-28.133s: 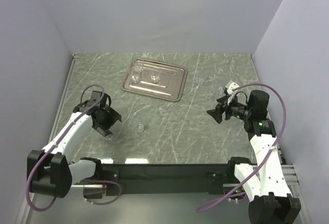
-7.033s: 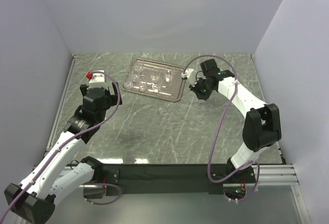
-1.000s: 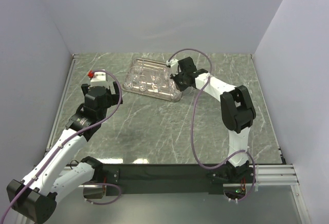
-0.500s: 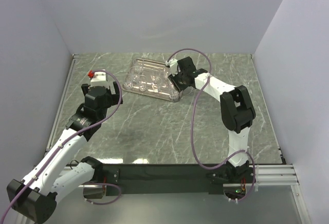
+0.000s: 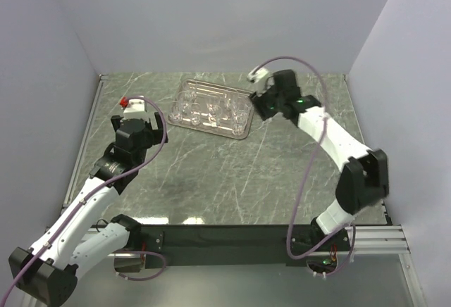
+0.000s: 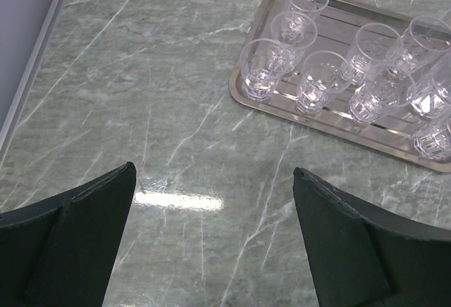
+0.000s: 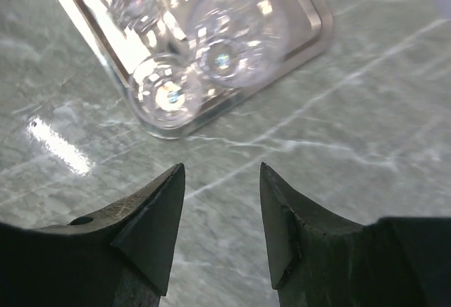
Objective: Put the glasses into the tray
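The silver tray (image 5: 239, 132) lies at the back middle of the marble table. Several clear glasses (image 5: 211, 108) stand upright in it. In the left wrist view the tray (image 6: 246, 99) and its glasses (image 6: 320, 89) sit at the upper right. In the right wrist view the tray's corner (image 7: 320, 32) holds two glasses (image 7: 232, 57). My right gripper (image 5: 261, 105) is open and empty, just right of the tray. My left gripper (image 5: 139, 120) is open and empty, left of the tray.
Grey walls close the table on three sides. A metal rail (image 5: 89, 127) runs along the table's left edge. Bare marble (image 5: 232, 173) lies between the tray and the arm bases.
My right gripper has drawn back from over the tray's right end to just right of it, leaving a glass in the tray. The left arm has risen.
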Controlling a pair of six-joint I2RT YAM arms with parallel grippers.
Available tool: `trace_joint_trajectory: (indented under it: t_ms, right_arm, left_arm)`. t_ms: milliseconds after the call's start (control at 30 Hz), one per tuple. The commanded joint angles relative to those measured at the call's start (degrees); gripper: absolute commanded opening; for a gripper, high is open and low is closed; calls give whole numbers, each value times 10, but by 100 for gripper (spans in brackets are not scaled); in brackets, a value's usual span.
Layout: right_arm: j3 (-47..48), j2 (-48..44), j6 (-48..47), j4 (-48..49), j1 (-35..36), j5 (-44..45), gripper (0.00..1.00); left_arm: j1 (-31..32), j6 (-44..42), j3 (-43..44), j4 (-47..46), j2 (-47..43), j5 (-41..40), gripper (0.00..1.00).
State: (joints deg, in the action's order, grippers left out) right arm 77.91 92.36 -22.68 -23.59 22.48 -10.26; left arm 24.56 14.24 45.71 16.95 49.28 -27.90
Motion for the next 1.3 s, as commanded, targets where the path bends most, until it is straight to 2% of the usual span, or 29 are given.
trace_joint_trajectory:
  t_ms: [0,133,267,400,500,600,633,767,833,933,1100,1267]
  right_arm:
    - [-19,-88,-5,-17,-56,-47,54]
    - [-79,-168,16,-11,-145,-82,55]
    - [-155,-258,53,8,-194,-72,57]
    - [-235,-321,106,43,-237,-35,60]
    - [-277,-357,151,64,-259,32,61]
    - [-307,-392,200,88,-275,122,63]
    - [-316,-401,210,92,-277,170,68]
    - [-344,-460,242,117,-278,252,82]
    - [-366,-492,248,130,-278,263,91]
    - [-391,-519,252,139,-278,252,96]
    - [-399,-540,270,147,-284,268,99]
    - [-401,-539,265,155,-289,289,100]
  left_arm:
    - [-3,-4,-5,-22,-15,0,99]
    - [-4,-2,-10,-26,-19,7,99]
    - [-4,-3,-19,-37,-30,15,99]
    - [-12,3,-22,-43,-29,21,99]
    - [-29,7,-25,-47,-16,43,99]
    - [-69,16,-22,-51,10,85,100]
    - [-80,19,-16,-48,17,94,99]
    - [-128,34,-10,-47,42,128,99]
    - [-155,43,-8,-45,49,138,99]
    - [-179,47,-17,-46,43,133,99]
    - [-192,41,-32,-54,30,105,99]
    - [-192,40,-29,-56,33,113,99]
